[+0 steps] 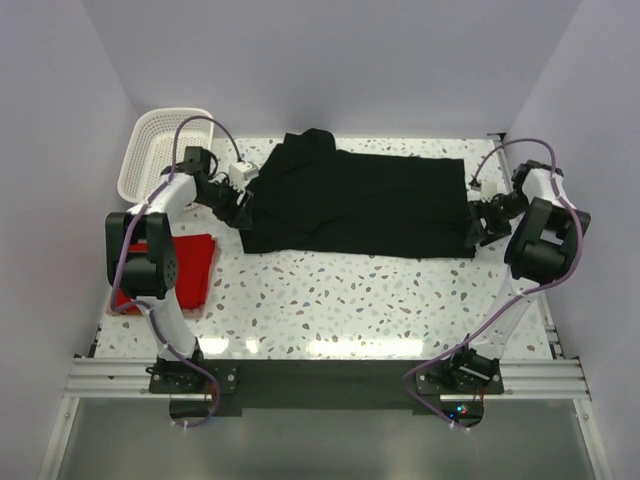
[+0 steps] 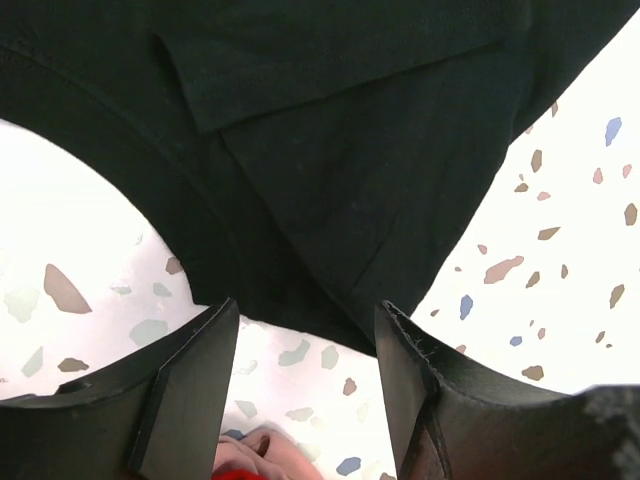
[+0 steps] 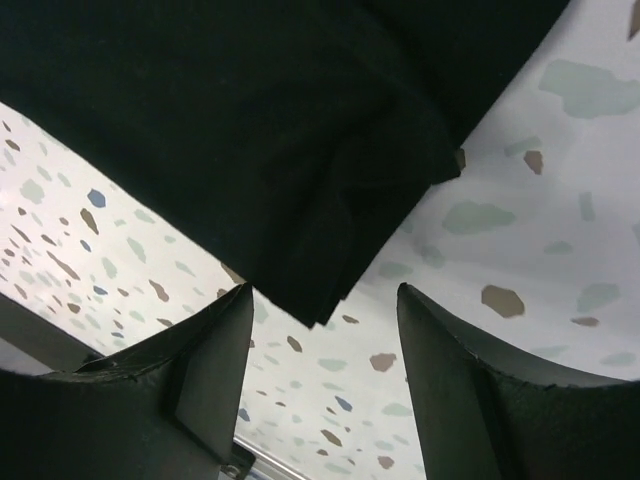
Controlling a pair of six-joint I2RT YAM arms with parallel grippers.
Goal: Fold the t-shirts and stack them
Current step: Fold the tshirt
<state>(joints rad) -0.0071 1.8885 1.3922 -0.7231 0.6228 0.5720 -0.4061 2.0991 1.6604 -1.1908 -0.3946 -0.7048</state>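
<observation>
The black t-shirt lies spread across the back middle of the table, partly folded, with a sleeve bunched at its top left. My left gripper is open at the shirt's left edge; in the left wrist view the black cloth lies just ahead of the open fingers. My right gripper is open at the shirt's near right corner; in the right wrist view the folded corner hangs just ahead of the jaws. The red t-shirt lies folded at the table's left edge, under the left arm.
A white lattice basket stands at the back left corner. The terrazzo table reaches to a metal rail at the near edge. White walls close in the back and sides.
</observation>
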